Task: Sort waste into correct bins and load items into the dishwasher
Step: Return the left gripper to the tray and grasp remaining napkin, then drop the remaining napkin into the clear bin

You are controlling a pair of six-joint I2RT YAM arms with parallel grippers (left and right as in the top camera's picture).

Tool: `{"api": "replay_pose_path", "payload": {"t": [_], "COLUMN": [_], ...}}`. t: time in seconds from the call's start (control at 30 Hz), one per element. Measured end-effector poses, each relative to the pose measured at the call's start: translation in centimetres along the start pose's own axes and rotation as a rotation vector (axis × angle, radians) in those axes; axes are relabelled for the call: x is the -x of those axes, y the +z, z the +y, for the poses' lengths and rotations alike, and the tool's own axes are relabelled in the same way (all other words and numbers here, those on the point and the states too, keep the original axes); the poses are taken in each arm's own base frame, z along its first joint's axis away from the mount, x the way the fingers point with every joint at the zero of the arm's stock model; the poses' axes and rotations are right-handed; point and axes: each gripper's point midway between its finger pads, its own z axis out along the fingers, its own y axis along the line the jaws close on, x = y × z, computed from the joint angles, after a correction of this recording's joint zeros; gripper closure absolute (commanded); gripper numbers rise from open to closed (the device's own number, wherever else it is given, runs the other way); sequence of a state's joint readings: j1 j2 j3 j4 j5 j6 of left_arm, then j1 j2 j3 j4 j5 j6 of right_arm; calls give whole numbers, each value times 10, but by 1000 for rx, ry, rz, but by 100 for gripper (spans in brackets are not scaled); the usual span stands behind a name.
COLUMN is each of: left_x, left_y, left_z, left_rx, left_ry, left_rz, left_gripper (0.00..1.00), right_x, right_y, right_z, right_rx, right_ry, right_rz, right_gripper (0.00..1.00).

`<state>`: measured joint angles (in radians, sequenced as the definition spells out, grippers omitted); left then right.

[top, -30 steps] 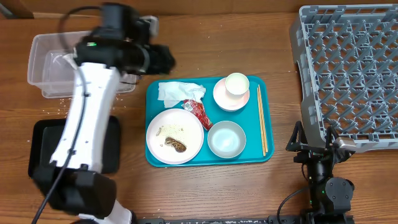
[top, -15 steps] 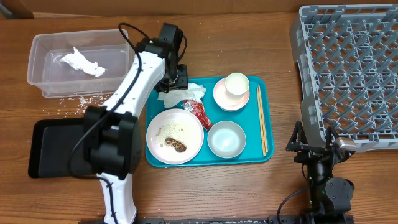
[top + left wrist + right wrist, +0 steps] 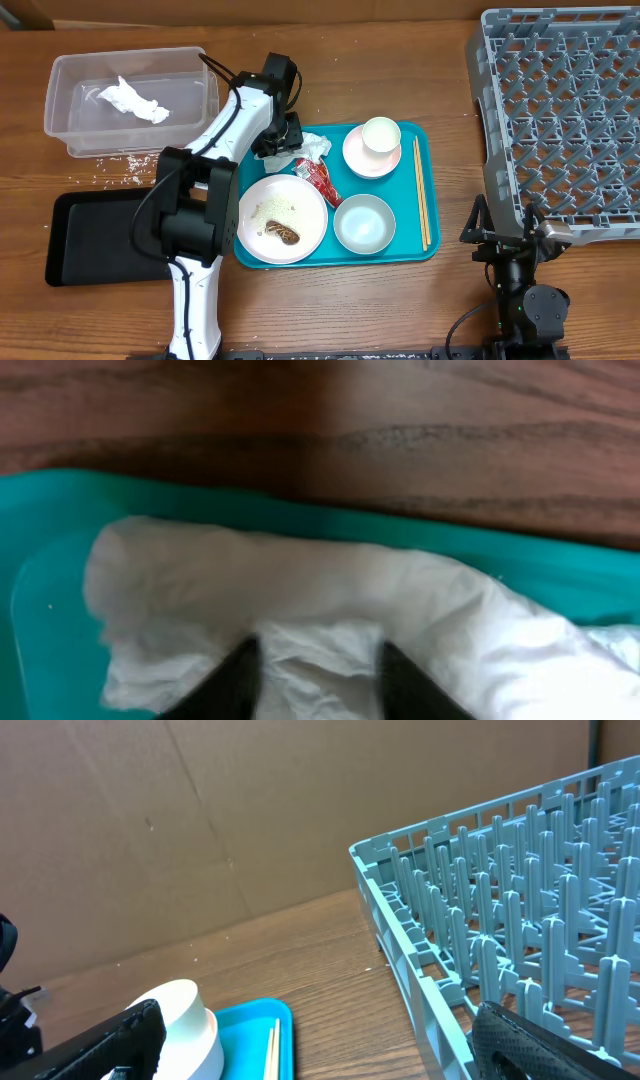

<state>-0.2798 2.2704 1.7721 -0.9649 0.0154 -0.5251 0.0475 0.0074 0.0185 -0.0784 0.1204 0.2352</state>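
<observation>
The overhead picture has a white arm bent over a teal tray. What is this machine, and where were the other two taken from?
It is a robot with two arms at a wooden table, each ending in a two-finger gripper. One camera looks down from above; each wrist carries another. The left gripper is closing on a crumpled tissue on the teal tray. The tray also carries a plate with food scraps, a red wrapper, a bowl, a cup and chopsticks. A clear tub holding another tissue and a black tray sit left; a grey dish rack sits right. The right gripper sits open beside the rack, empty.
</observation>
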Motion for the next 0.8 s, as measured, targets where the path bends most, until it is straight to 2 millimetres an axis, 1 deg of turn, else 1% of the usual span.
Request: {"api": "replay_pose_path", "payload": {"t": [0.03, 0.1, 0.3, 0.37, 0.43, 0.5, 0.53, 0.6, 0.67, 0.77, 0.8], "left_x": [0, 1, -1, -1, 6, 16, 24, 39, 51, 64, 65], "left_y": [1, 1, -3, -8, -22, -45, -61, -101, -146, -211, -223], "left_z": [1, 5, 6, 6, 5, 3, 2, 1, 4, 16, 21], "left_rx": [9, 15, 20, 21, 7, -17, -38, -84, -133, -194, -201], "left_ry": [-1, -9, -9, -11, -17, -24, -29, -42, -59, -89, -98], "left_rz": [0, 1, 17, 25, 4, -37, -75, -163, -262, -407, -436], "left_gripper": [96, 96, 96, 96, 96, 96, 96, 96, 96, 96, 96], "right_x": [0, 0, 0, 0, 0, 0, 0, 0, 0, 0, 0], "right_y": [0, 0, 0, 0, 0, 0, 0, 0, 0, 0, 0], "right_z": [0, 0, 0, 0, 0, 0, 0, 0, 0, 0, 0], "right_rx": [0, 0, 0, 0, 0, 0, 0, 0, 0, 0, 0], "right_ry": [-1, 0, 0, 0, 0, 0, -1, -1, -1, 0, 0], "right_rz": [-1, 0, 0, 0, 0, 0, 0, 0, 0, 0, 0], "right_gripper": [0, 0, 0, 0, 0, 0, 0, 0, 0, 0, 0]}}
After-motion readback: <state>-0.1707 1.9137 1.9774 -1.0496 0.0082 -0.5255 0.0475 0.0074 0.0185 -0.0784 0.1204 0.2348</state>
